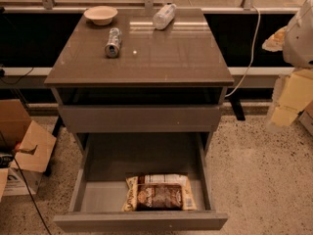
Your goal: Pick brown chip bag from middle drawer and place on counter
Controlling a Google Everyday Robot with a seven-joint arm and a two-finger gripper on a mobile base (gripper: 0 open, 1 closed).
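Note:
The brown chip bag (159, 196) lies flat at the front of the open middle drawer (98, 190), dark front up, with cream edges showing. The drawer is pulled out toward me, below the glossy brown counter (161, 58). My gripper (286, 106) shows as blurred cream-yellow parts under a white arm piece (299, 33) at the right edge. It hangs well to the right of the cabinet, about level with the upper drawer front, far from the bag.
On the counter lie a silver can (113, 42), a clear plastic bottle (164, 16) and a shallow bowl (100, 14). The flat grey upper drawer front (139, 119) is shut. Cardboard boxes (24, 148) stand on the floor at left. A cable (250, 48) hangs behind.

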